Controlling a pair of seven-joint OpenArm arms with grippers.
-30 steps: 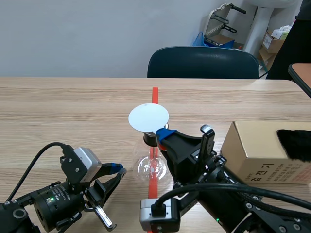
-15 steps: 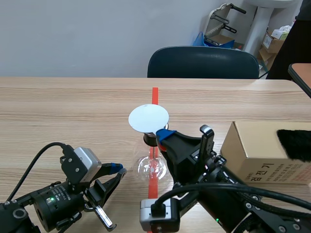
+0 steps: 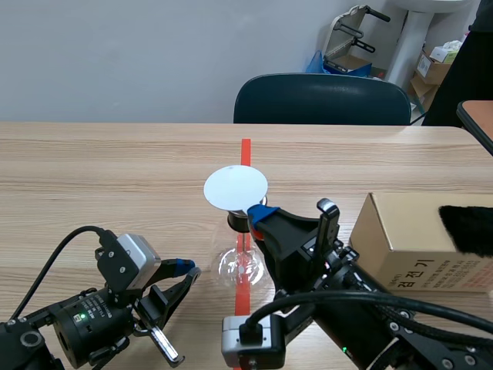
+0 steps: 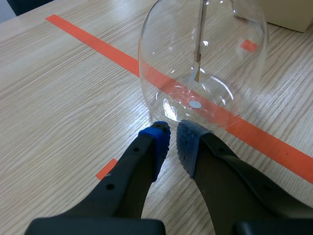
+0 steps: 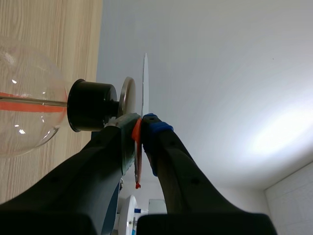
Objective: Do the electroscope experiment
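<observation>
The electroscope is a clear glass flask (image 3: 240,266) with a black stopper (image 5: 90,105) and a metal top plate (image 5: 128,95). It stands on the orange tape line at the table's middle. Inside the flask (image 4: 203,58) a thin rod with a foil leaf (image 4: 197,66) hangs down. My right gripper (image 3: 258,212) is shut on a thin white disc (image 3: 236,187), held close beside the metal plate. In the right wrist view the disc (image 5: 145,81) shows edge-on, with an orange bit pinched between the fingers. My left gripper (image 4: 172,142) rests low, shut on nothing, its tips just short of the flask's base.
A cardboard box (image 3: 420,239) with a black furry cloth (image 3: 466,227) on top sits at the right, close to my right arm. A dark chair (image 3: 322,99) stands behind the table's far edge. Bare wood lies to the left and beyond the flask.
</observation>
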